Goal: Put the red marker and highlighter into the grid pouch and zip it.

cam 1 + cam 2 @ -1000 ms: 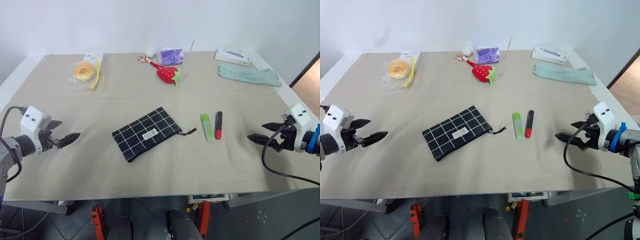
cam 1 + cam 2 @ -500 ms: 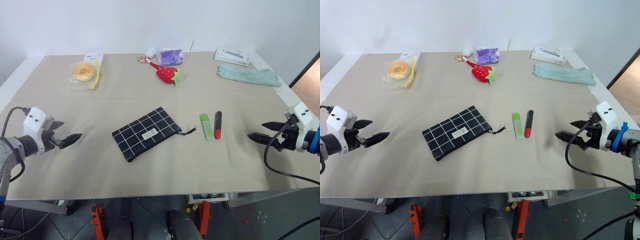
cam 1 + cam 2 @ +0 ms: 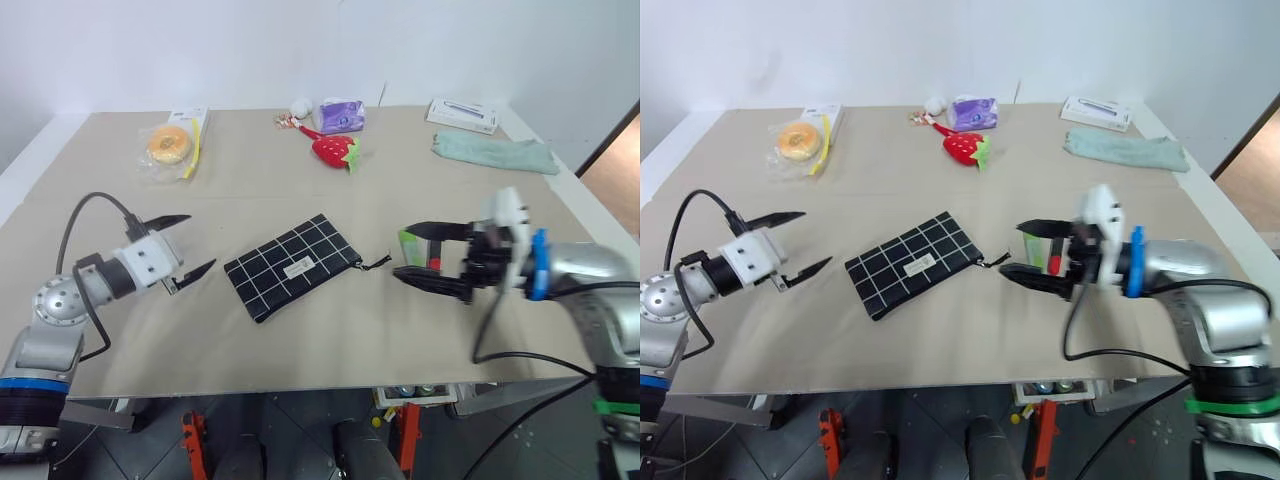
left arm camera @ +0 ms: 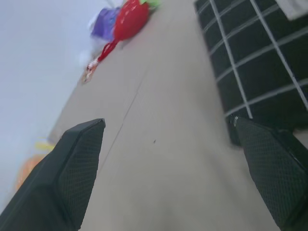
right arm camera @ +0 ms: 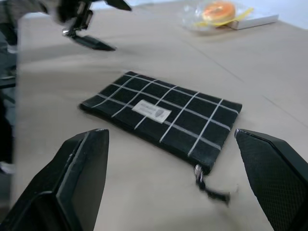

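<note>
Your right gripper [image 3: 412, 252], fingers wide, hangs over marker [image 3: 435, 265] and highlighter [image 3: 409, 243], probably nearer; pouch [image 3: 292, 266] between, left gripper [image 3: 188, 243] wide.

You have the pouch [image 3: 292, 266] lying flat near the middle of the table [image 3: 300, 350], its pull cord [image 3: 378, 264] trailing toward the right. Just right of the cord sits the highlighter [image 3: 410, 243], with the marker [image 3: 436, 263] beside it, both partly hidden behind the right gripper [image 3: 418, 253], which hangs over them. The left gripper [image 3: 185, 243] hovers left of the pouch. Along the far edge, from left: a bagged donut [image 3: 168, 144], a strawberry [image 3: 337, 150], a packet [image 3: 341, 114], a cloth [image 3: 495, 153] with a box [image 3: 466, 114] behind it.
</note>
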Action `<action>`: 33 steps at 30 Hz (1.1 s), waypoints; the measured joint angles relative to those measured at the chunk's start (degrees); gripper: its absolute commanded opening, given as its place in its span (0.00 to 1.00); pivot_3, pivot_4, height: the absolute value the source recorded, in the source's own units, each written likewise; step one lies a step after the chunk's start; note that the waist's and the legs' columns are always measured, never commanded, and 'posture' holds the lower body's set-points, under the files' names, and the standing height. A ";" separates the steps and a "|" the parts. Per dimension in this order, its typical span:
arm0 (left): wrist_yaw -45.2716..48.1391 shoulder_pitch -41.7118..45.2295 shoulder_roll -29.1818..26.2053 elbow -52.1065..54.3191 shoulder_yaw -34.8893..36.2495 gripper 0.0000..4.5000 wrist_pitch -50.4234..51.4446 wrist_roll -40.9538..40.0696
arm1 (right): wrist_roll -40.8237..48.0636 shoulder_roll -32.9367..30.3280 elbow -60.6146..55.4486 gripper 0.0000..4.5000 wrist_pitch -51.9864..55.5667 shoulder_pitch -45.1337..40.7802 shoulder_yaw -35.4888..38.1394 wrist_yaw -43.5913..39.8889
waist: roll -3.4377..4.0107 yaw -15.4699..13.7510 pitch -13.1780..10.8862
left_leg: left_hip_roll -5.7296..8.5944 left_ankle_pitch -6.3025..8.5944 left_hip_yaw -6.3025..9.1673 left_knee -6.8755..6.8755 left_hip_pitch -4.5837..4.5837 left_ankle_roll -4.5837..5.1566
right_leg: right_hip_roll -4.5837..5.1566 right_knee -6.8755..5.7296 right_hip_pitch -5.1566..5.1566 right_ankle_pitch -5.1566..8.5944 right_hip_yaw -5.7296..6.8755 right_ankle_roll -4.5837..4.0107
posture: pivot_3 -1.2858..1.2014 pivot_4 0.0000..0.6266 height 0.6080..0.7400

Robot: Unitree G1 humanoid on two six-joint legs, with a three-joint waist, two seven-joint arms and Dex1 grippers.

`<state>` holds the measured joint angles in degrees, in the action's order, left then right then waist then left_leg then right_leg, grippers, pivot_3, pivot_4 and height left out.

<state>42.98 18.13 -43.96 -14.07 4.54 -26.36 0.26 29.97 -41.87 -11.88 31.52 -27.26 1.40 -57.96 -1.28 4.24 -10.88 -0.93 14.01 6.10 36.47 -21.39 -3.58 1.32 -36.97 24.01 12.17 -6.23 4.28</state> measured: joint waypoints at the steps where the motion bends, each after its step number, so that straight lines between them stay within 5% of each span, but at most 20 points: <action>1: -0.47 0.94 0.15 -1.30 -0.03 1.00 -1.31 0.43 | -1.71 2.58 0.67 0.88 -0.05 -1.15 -1.90 2.34 | -0.01 0.03 0.01 | 0.00 -0.01 0.01 0.00 -0.01 0.01 | -0.01 -0.01 0.01 -0.02 0.00 0.01 | 0.52 0.24 1.00; 9: -1.02 1.44 1.63 -1.12 -0.22 1.00 -2.63 -1.21 | -13.08 17.70 11.39 0.03 -1.78 -6.20 -10.30 16.92 | 0.00 0.18 0.01 | 0.04 0.00 0.04 -0.07 -0.17 0.01 | 0.06 -0.06 0.20 -0.19 0.01 -0.33 | 0.52 0.24 1.00; 17: 2.88 -1.71 -1.03 -0.48 -0.35 1.00 -8.69 -1.69 | -21.03 23.05 23.65 0.01 -0.80 -9.51 -13.68 24.46 | -0.06 0.19 0.06 | 0.01 0.00 0.10 -0.10 -0.09 0.01 | 0.04 -0.10 0.13 -0.15 0.11 -0.43 | 0.52 0.24 1.00; 26: -4.41 -2.03 -2.20 -4.62 -5.83 1.00 -35.43 17.48 | -22.93 23.81 23.57 0.01 0.52 -9.68 -14.11 24.42 | -0.16 0.12 0.30 | -0.02 -0.01 0.12 -0.09 0.17 0.01 | 0.00 -0.09 -0.11 0.06 0.12 -0.08 | 0.52 0.24 1.00; 33: -12.95 -0.26 -1.19 -7.86 -7.68 1.00 -41.71 27.16 | -23.52 25.42 23.18 0.01 2.02 -9.68 -13.65 24.77 | -0.18 0.18 0.41 | -0.02 -0.01 0.13 -0.09 0.19 0.01 | 0.00 -0.11 -0.11 0.05 0.13 -0.07 | 0.52 0.24 1.00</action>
<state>30.03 17.87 -45.15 -21.93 -3.14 -68.06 27.42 6.45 -16.45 11.30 33.54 -36.94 -12.25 -33.20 -1.45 4.42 -10.47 -0.95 14.00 6.23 36.38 -21.21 -3.56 1.31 -37.08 23.90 12.22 -6.10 4.21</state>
